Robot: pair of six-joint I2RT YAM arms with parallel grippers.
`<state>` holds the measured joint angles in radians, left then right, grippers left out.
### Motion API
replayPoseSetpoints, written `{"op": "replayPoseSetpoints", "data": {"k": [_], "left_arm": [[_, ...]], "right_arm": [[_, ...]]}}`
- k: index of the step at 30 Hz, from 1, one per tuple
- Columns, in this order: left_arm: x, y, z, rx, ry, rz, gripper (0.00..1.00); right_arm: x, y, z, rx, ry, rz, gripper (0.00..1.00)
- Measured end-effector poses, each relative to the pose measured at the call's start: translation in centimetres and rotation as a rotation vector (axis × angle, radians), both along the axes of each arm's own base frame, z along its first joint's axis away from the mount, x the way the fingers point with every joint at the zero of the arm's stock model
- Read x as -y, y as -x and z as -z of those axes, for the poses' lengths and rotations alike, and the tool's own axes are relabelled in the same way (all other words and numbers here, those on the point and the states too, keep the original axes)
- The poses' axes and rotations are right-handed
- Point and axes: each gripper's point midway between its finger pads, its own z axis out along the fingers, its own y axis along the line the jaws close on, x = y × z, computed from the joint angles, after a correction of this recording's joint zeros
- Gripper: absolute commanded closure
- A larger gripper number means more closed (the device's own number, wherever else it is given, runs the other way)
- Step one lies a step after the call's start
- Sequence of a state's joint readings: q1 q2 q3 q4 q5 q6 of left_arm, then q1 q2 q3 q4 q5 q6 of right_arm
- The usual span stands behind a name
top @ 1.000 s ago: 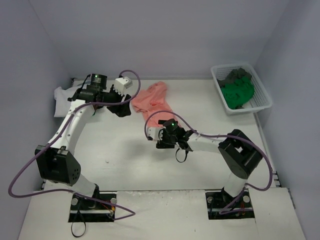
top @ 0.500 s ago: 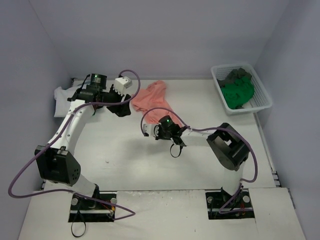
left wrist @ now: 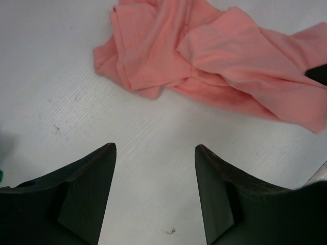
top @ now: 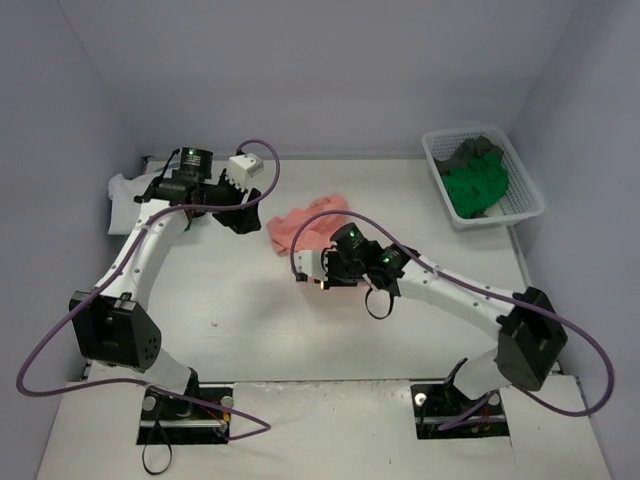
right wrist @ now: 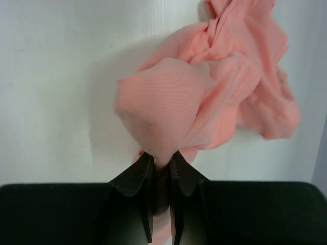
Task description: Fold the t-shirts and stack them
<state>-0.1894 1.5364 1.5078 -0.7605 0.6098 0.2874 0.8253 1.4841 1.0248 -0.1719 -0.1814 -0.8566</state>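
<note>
right claw [right wrist: 161, 155]: pinched shut on salmon t-shirt [right wrist: 214, 97] fold | left claw [left wrist: 155, 149]: half open, empty | cloth trails from right claw toward left claw, not touching it

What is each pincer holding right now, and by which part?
Right pincer: shut on a bunched fold of the salmon pink t-shirt; hem or sleeve cannot be told. Left pincer: open, holding nothing.

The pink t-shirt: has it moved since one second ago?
Yes. The pink t-shirt has slid away from the back wall, towards the arms' side, dragged by the right gripper.
</note>
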Motion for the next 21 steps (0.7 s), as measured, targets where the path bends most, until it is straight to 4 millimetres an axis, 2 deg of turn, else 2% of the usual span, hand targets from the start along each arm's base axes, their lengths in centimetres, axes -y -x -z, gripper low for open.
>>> {"op": "replayPoseSetpoints", "data": {"k": [4,9,17,21], "left_arm": [[0.0,0.1,0.0,-0.003,-0.001,-0.001,0.43],[-0.1,0.2,0.1,-0.01,-0.002,-0.001,0.43],[-0.1,0.4,-0.4,-0.001,0.0,-0.001,0.43],[-0.1,0.5,-0.6,0.004,0.001,-0.002,0.43]], "right_arm": [[-1.0,3.7,-3.4,-0.009,-0.041,-0.077,1.0],[-1.0,7.6,-4.8,-0.04,-0.042,-0.137,1.0],[-1.5,10.9,-3.9,-0.095,-0.015,-0.188,1.0],[-1.9,11.3,-2.4,-0.128,0.022,-0.207,1.0]]}}
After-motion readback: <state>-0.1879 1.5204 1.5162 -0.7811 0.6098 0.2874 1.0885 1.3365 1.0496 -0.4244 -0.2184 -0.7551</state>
